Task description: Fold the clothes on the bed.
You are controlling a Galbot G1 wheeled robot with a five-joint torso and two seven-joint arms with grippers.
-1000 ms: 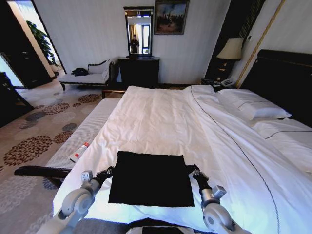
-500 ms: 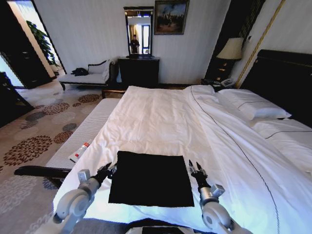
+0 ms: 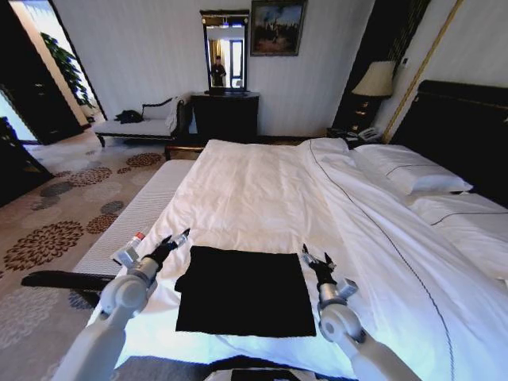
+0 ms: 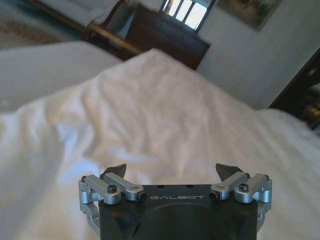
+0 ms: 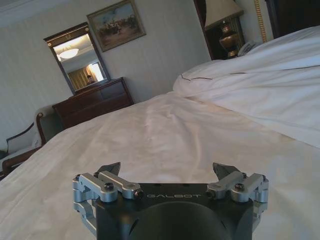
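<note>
Clothes (image 3: 244, 290) lie flat, squarish, edges aligned with bed (image 3: 262, 190).

Left pincer (image 4: 171, 172) body: "GALBOT", pale lettering on the black housing between the finger mounts.
Right pincer (image 5: 166, 171) body: "GALBOT", same pale lettering on its black housing.
Elsewhere: no other text can be read.

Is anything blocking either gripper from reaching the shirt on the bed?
Nothing visible. The left gripper and right gripper, both open, hover at the shirt's far corners, with bare duvet around.
</note>
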